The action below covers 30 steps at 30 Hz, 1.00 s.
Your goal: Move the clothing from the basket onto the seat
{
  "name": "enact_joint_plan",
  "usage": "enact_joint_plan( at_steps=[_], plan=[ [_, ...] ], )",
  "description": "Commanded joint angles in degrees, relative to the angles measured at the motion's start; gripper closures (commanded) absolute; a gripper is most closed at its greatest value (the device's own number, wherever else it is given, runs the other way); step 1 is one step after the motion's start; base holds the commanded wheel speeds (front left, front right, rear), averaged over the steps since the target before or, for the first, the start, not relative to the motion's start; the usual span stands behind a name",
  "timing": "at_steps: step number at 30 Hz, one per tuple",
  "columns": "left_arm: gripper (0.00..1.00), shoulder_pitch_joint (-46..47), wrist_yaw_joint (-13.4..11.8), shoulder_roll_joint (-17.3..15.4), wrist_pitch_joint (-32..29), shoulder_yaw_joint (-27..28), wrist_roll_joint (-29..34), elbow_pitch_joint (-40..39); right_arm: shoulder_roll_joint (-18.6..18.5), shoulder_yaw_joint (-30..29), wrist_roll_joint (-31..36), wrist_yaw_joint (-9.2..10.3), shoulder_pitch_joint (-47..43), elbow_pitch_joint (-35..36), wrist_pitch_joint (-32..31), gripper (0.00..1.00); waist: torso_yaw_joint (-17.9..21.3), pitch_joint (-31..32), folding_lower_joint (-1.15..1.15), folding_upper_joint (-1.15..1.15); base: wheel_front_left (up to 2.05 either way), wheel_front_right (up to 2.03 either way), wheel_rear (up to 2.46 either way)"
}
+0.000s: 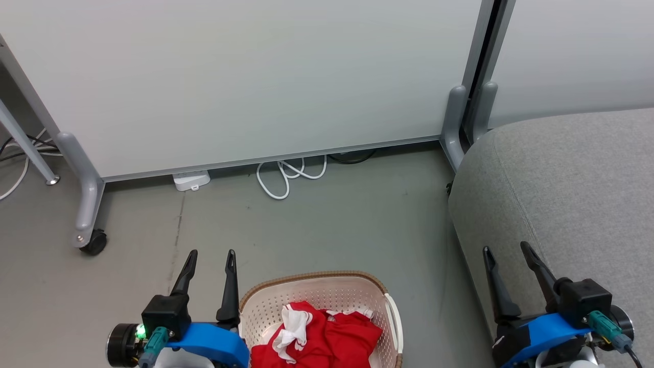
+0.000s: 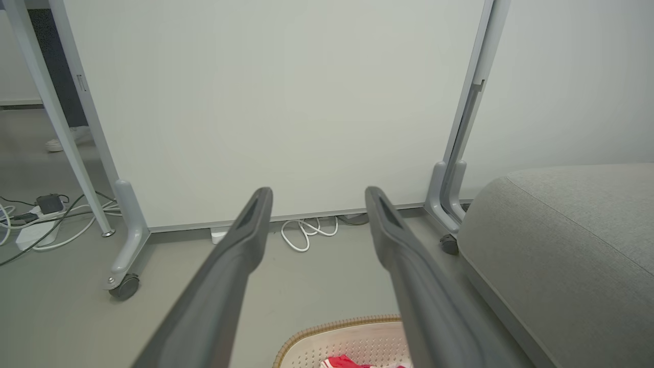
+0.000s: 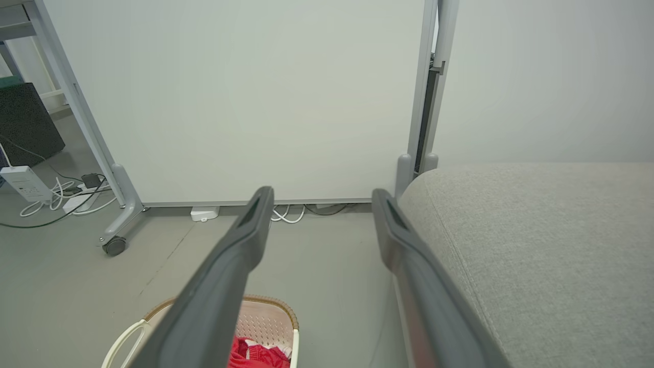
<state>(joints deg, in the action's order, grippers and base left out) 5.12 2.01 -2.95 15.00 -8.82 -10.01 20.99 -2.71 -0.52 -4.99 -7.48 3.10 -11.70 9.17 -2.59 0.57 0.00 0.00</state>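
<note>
Head view: the red clothing lies in the basket on the floor, with the grey seat off to its right.
Left wrist view: the left gripper is wide open and holds nothing (the basket rim peeks in below).
Right wrist view: the right gripper is wide open too, empty, next to the seat.

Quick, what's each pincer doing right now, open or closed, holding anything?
Left pincer: open, holding nothing.
Right pincer: open, holding nothing.
</note>
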Motion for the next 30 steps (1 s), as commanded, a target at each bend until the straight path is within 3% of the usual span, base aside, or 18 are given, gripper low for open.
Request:
enact_joint_plan(
  at_steps=[1, 20, 30],
  plan=[
    [0.0, 0.75, -0.24, 0.04, 0.28, 0.02, -0.32, 0.13, -0.32, -0.07, 0.19, -0.02, -0.05, -0.13, 0.32, 0.0, 0.08, 0.04, 0.0, 0.0, 0.0, 0.0, 0.0],
    [0.0, 0.44, -0.54, 0.07, 0.27, -0.39, -0.71, 0.73, -0.3, 0.36, -0.32, -0.02, 0.28, -0.26, 0.81, 0.0, 0.78, -0.76, 0.0, 0.0, 0.0, 0.0, 0.0],
    [0.0, 2.55, -0.94, -1.17, 0.23, -0.06, 0.67, 4.95, -0.28, 4.32, -0.71, -0.02, 3.23, 0.61, 1.22, 0.0, 6.53, -6.76, 0.0, 0.0, 0.0, 0.0, 0.0]
  ],
)
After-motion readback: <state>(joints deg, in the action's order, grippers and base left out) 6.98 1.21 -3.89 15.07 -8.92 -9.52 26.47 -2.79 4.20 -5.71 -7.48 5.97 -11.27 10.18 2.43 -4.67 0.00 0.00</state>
